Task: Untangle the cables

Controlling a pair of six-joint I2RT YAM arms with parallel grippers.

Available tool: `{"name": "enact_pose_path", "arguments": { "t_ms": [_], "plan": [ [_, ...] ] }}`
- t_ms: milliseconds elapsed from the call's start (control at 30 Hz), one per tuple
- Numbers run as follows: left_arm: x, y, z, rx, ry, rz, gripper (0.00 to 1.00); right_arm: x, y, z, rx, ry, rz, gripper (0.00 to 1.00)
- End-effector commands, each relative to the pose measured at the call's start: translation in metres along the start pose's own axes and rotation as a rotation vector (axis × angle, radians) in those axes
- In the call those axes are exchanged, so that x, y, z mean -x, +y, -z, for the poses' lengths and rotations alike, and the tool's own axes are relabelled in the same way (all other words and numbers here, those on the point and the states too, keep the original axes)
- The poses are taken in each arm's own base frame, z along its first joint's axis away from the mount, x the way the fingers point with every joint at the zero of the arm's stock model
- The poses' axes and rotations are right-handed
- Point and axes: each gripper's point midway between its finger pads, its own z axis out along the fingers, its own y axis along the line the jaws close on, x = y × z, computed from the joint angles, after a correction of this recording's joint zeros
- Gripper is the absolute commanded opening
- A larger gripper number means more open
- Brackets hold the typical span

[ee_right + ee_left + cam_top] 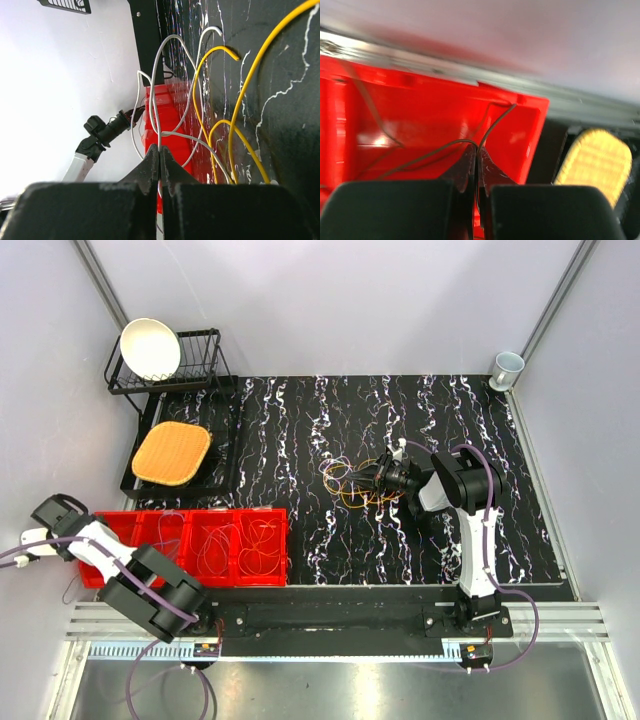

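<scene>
On the black mat (280,430), your right gripper (159,150) pinches a white cable (158,131), tangle (350,485) just leftward; your left gripper (477,150) pinches a thin wire (497,120).

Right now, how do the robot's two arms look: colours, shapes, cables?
The left arm and the right arm both have white links between bulky black joints. A lilac hose loops along each. The fingers are black wedges, tapering to narrow tips.

bin (435,117): glossy red plastic
mat (300,440): black, white-veined, smooth
rack (205,350): black metal wire
cables (352,486): smooth coating
</scene>
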Motion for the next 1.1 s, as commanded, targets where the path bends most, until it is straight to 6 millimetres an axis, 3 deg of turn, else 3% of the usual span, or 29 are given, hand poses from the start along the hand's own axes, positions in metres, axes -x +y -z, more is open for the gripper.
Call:
{"name": "enact_pose_path", "arguments": {
  "t_ms": [0,100,267,467,500,533,567,633,667,767,1067],
  "plan": [
    [-0.009,-0.049,0.003,-0.223,0.079,-0.045,0.00,0.002,0.032,-0.001,0.123,0.007,0.137,0.00],
    [-0.023,-0.065,0.002,-0.257,0.140,-0.122,0.00,0.002,0.031,-0.001,0.126,0.009,0.128,0.00],
    [-0.040,-0.061,-0.006,-0.244,0.206,-0.132,0.01,0.000,0.033,-0.001,0.133,0.016,0.129,0.00],
    [-0.043,-0.079,0.005,-0.311,0.243,-0.168,0.24,0.000,0.033,-0.001,0.134,0.017,0.129,0.00],
    [-0.041,-0.082,0.011,-0.327,0.237,-0.175,0.30,0.001,0.035,-0.001,0.137,0.014,0.132,0.00],
    [-0.041,-0.086,0.015,-0.338,0.234,-0.187,0.44,0.000,0.035,-0.001,0.136,0.017,0.131,0.00],
    [-0.038,-0.093,0.022,-0.357,0.222,-0.212,0.51,0.000,0.035,-0.001,0.136,0.017,0.133,0.00],
    [-0.036,-0.095,0.035,-0.361,0.210,-0.234,0.60,0.000,0.035,-0.001,0.136,0.017,0.133,0.00],
    [-0.031,-0.101,0.043,-0.374,0.191,-0.246,0.74,0.000,0.034,-0.001,0.136,0.019,0.133,0.00],
    [-0.020,-0.107,0.069,-0.390,0.120,-0.281,0.99,0.000,0.034,-0.001,0.136,0.020,0.133,0.00],
    [-0.002,-0.123,0.148,-0.422,-0.112,-0.420,0.99,0.001,0.036,-0.002,0.140,0.022,0.137,0.00]
  ]
}}
